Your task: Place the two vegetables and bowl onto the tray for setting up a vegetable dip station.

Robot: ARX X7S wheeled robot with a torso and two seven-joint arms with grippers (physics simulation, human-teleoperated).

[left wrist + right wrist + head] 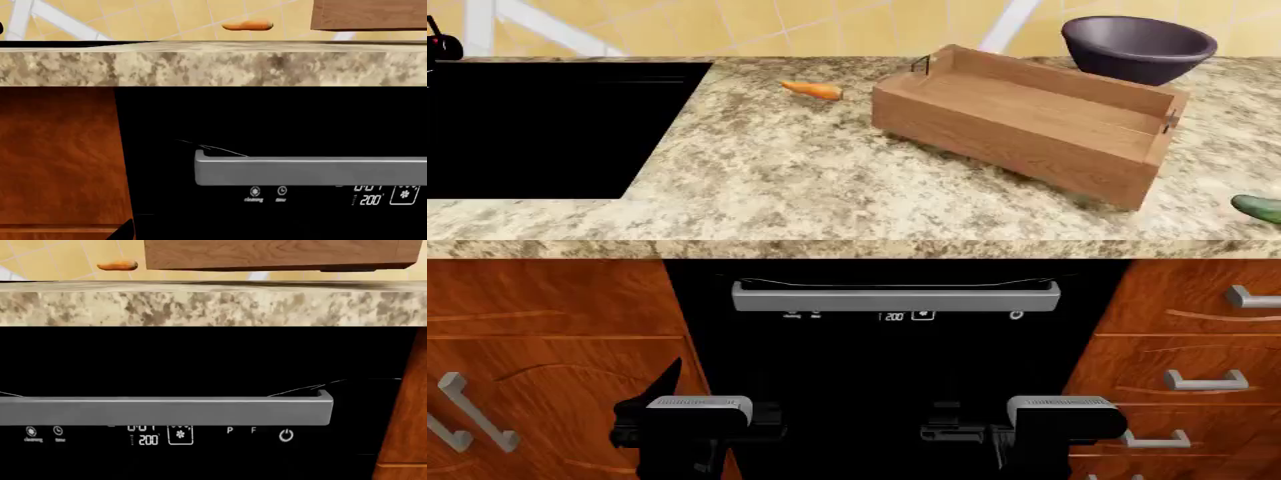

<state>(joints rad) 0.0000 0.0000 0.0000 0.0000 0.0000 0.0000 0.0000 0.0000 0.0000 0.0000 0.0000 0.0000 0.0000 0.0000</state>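
Note:
A small orange carrot (811, 90) (247, 25) (117, 265) lies on the counter, left of the wooden tray (1001, 140) (367, 15) (267, 252). The tray stands slantwise and holds nothing. Behind its far right corner sits the dark purple-grey bowl (1137, 45). A dark green cucumber (1257, 208) rests near the counter's front edge at the far right, partly cut off. My left gripper (691, 420) and right gripper (1034, 425) hang low in front of the oven, well below the counter. Their dark fingers blend into its black front.
A black sink (547, 120) is sunk into the counter at the left, with a dark faucet part (441, 45) at its back. The oven's grey handle (894, 295) sticks out below the counter edge. Wooden drawers (1201, 340) with metal handles flank it.

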